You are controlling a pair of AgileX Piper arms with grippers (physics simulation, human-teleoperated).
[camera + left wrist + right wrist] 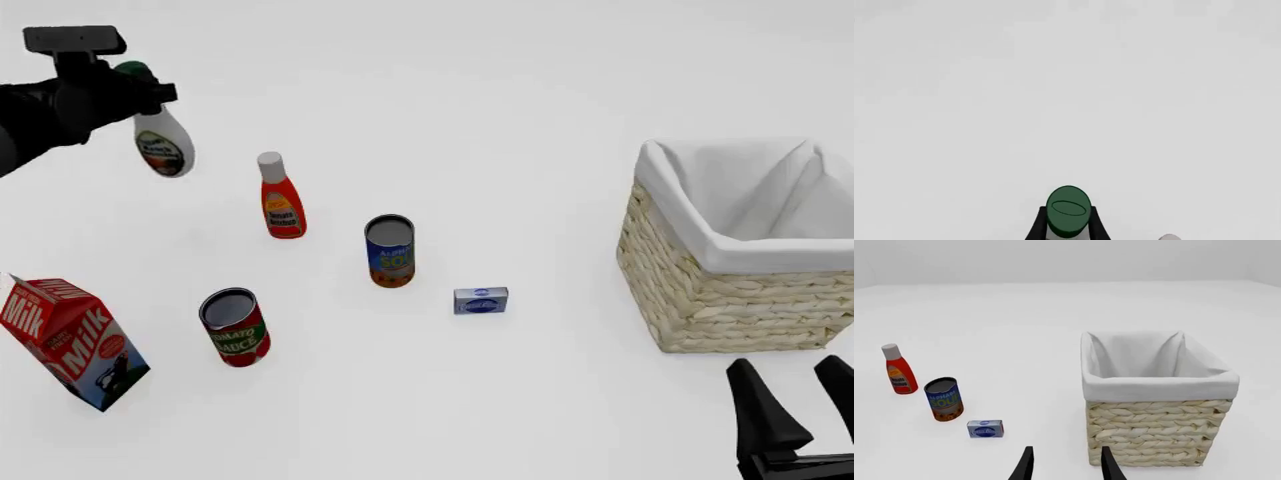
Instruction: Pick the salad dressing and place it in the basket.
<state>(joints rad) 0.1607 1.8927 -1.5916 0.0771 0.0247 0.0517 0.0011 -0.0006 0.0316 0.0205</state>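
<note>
Right gripper [798,398] sits nearest the camera at the near right edge of the table [534,120], fingers spread, nothing between them, idle. Left gripper [127,92] is closed on the neck of the salad dressing [163,143], just under the green cap; bottle hangs lifted off the table at the far left, probably raised for carrying. Basket [707,290] stands at the right edge, well apart from the bottle. Between them: red bottle [280,197], blue can [390,250], small blue box [481,300]; red can [235,326] and milk carton [70,341] sit nearer. At this height the carry likely passes over them.
</note>
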